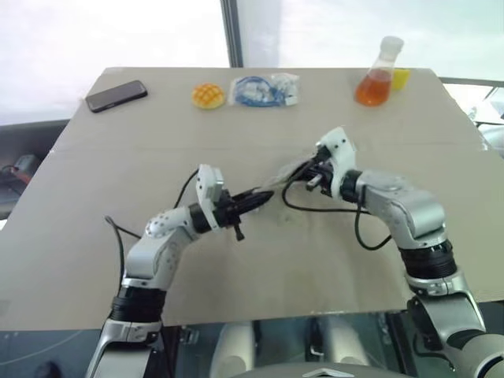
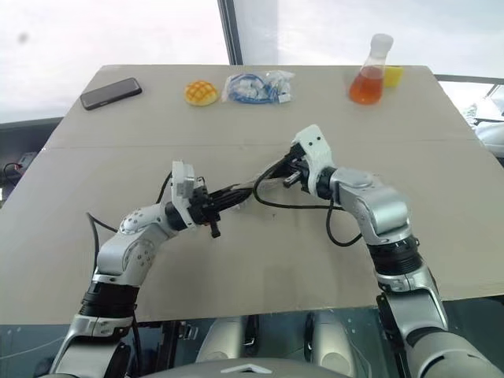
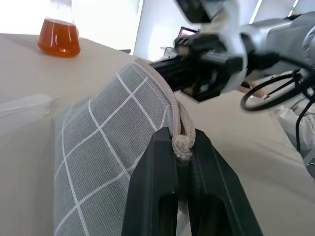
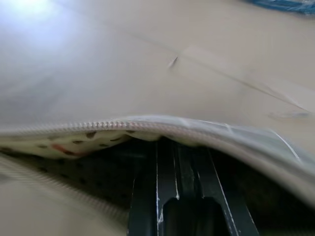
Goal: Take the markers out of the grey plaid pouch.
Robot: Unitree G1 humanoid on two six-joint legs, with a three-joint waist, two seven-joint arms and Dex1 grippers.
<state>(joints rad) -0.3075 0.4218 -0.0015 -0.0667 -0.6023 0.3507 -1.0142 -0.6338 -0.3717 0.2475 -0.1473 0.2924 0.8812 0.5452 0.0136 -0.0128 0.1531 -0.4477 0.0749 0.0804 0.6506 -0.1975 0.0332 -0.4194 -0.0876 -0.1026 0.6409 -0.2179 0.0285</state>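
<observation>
Left end effector (image 3: 183,162) is clamped on the zipper end of the grey plaid pouch (image 3: 106,147), holding it up off the bench (image 1: 260,260) near mid-bench. Right end effector (image 4: 177,167), fingers pressed together, is poked into the pouch's open mouth from the other side. Beyond the pouch, an orange flask (image 1: 376,75) stands at the far edge.

- The grey plaid pouch (image 3: 113,147) hangs above the middle of the table (image 1: 260,260), between my two grippers.
- My left gripper (image 3: 183,147) pinches its zipper end; my right gripper (image 4: 177,162) reaches inside its mouth from the right.
- Along the far edge, left to right: phone (image 1: 116,95), bun (image 1: 208,95), cable bag (image 1: 264,89), flask (image 1: 376,73).
</observation>
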